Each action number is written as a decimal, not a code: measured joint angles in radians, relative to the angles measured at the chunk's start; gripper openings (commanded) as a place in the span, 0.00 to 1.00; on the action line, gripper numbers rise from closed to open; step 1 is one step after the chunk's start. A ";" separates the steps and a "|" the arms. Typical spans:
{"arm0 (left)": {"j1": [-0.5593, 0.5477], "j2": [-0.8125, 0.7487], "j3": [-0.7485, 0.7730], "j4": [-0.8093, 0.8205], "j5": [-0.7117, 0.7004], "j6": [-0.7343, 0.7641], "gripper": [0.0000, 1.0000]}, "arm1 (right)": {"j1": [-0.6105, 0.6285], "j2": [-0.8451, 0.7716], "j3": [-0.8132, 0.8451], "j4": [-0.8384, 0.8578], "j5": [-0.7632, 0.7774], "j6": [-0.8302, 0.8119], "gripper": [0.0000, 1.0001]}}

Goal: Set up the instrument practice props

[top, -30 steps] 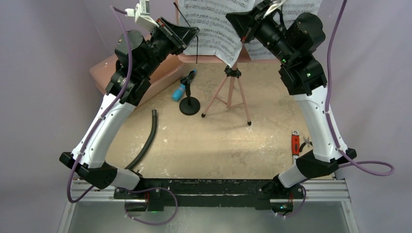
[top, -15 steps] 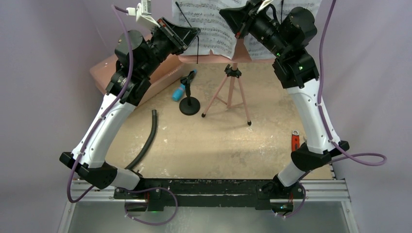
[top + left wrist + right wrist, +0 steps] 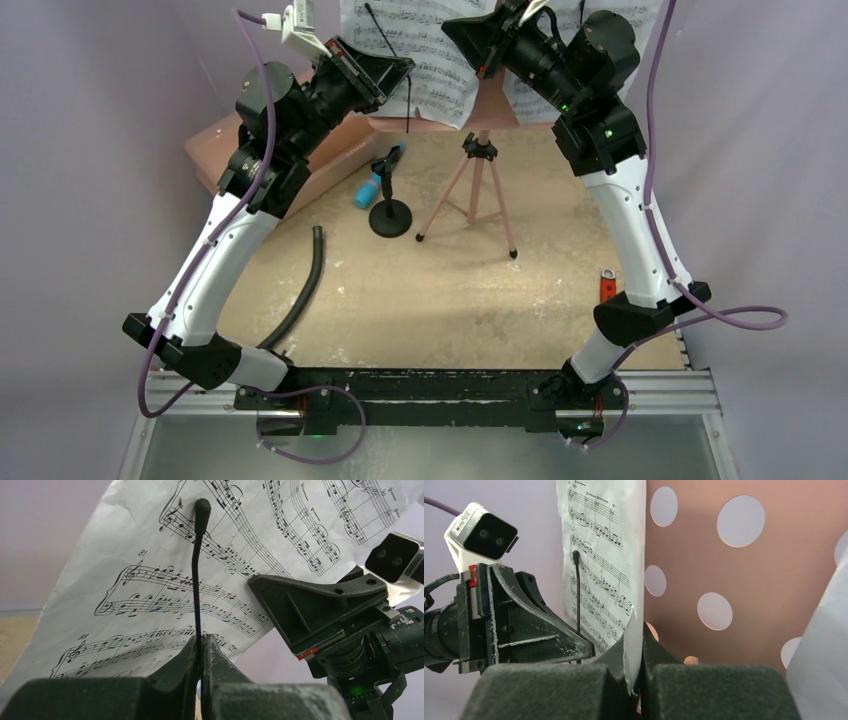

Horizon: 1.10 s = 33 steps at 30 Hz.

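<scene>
The pink music stand (image 3: 478, 190) stands on tripod legs at the back centre; its perforated desk (image 3: 744, 580) fills the right wrist view. My left gripper (image 3: 406, 66) (image 3: 201, 639) is shut on a thin black rod (image 3: 198, 570) that rises in front of the left sheet-music page (image 3: 420, 60). My right gripper (image 3: 458, 30) (image 3: 639, 630) is shut on that page's edge (image 3: 633, 555), in front of the desk. A second page (image 3: 528, 100) lies on the desk's right part. The cyan microphone (image 3: 377, 180) lies on the table behind the black round-based mic stand (image 3: 390, 215).
A large translucent pink case (image 3: 330, 150) lies at the back left under my left arm. A black hose (image 3: 305, 285) curves along the left of the table. A red-handled tool (image 3: 606, 285) lies at the right edge by my right arm.
My right arm has swung left and farther back, carrying the held page edge leftwards across the desk. My left arm and the rod have hardly moved.
</scene>
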 measured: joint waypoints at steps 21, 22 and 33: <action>0.000 -0.014 -0.046 0.070 0.008 0.001 0.24 | 0.000 -0.007 -0.010 0.005 -0.024 0.023 0.28; 0.000 -0.018 -0.051 0.071 0.006 0.001 0.23 | 0.000 -0.013 -0.018 0.005 -0.023 0.023 0.29; 0.000 -0.028 -0.064 0.079 -0.011 0.001 0.06 | 0.000 -0.103 -0.100 0.047 0.063 0.025 0.13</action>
